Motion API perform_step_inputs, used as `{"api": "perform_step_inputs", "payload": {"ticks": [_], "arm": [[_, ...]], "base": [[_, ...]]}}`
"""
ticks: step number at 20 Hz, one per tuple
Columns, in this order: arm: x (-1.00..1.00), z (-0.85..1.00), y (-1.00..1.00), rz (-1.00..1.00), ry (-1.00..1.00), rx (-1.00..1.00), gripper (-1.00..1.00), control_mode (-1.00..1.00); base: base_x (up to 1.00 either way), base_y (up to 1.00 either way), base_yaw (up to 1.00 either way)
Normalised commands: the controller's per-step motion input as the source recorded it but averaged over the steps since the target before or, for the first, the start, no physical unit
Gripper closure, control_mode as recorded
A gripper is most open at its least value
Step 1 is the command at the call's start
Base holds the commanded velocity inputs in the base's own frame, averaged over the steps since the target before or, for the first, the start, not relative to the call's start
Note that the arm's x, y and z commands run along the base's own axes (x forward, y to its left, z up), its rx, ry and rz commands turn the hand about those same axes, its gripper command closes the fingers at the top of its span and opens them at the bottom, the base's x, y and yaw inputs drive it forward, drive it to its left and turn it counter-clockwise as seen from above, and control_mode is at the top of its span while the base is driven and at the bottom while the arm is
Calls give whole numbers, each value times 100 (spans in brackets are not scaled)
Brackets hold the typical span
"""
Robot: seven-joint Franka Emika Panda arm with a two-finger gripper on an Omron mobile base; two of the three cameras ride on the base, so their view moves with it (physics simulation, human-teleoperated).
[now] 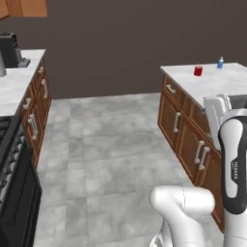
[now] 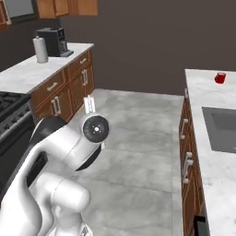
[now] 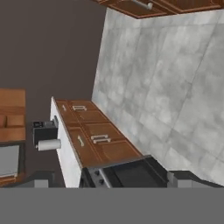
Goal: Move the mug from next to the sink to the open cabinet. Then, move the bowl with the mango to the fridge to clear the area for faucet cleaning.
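While the small glossy red mug [image 1: 198, 71] stands untouched on the white marble surface [image 1: 214, 84] near its far end, the white arm is folded close to the base and the pincer [image 3: 112, 178] points sideways across the room, with its two pale fingertips [image 3: 41, 179] spread wide apart and nothing between them. In the right base view the mug [image 2: 220, 78] sits beyond the far end of the dark grey recessed sink [image 2: 223, 129], well apart from the arm, so I judge the first step, fetching the mug, has not begun in earnest. A small blue bottle [image 1: 220, 63] stands near the mug on the same surface, a little further along. Across the grey tiled floor [image 1: 111, 149], the other run of brown wooden cabinets carries a black coffee machine [image 2: 54, 41] and a white paper-towel roll [image 2: 41, 50], beside a dark stove [image 3: 131, 173]. The risks from here, as I judge them, come from the approach: the base must close in on the surface, and stopping short would leave the mug out of reach, while a wide swing of the arm could clip the surface's edge or knock the blue bottle. A grasp from the wrong side could also catch the loop handle and tip the mug over.
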Motion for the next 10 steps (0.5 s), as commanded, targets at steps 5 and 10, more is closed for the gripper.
{"api": "perform_step_inputs", "payload": {"ticks": [5, 10], "arm": [[0, 0, 0, 0, 0, 0, -100, 100], [0, 0, 0, 0, 0, 0, -100, 100]], "base": [[100, 8, -20], [100, 33, -25]]}}
